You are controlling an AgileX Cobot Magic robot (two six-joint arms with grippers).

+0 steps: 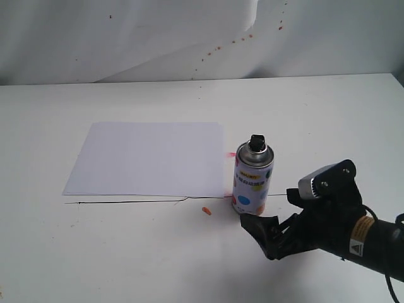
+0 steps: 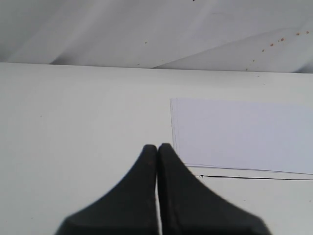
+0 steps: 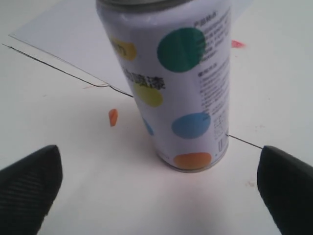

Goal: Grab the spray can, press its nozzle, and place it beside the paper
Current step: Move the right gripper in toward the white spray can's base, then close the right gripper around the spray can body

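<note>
The spray can (image 1: 252, 183) stands upright on the white table, just off the right edge of the paper (image 1: 148, 158). Its black nozzle (image 1: 257, 142) points up. My right gripper (image 1: 268, 213) sits low to the can's lower right, open and a short way off it. In the right wrist view the can (image 3: 181, 83) rises beyond the wide gap of the right gripper (image 3: 157, 188), and nothing lies between the fingers (image 3: 34, 183). My left gripper (image 2: 157, 147) is shut on nothing above bare table, near a corner of the paper (image 2: 244, 134). It is out of the exterior view.
A thin black line (image 1: 126, 202) runs along the paper's near edge and past the can. A small orange scrap (image 1: 206, 211) lies left of the can's base. A pink stain (image 1: 228, 154) marks the paper's right edge. A white backdrop (image 1: 189, 38) with red specks rises behind the table.
</note>
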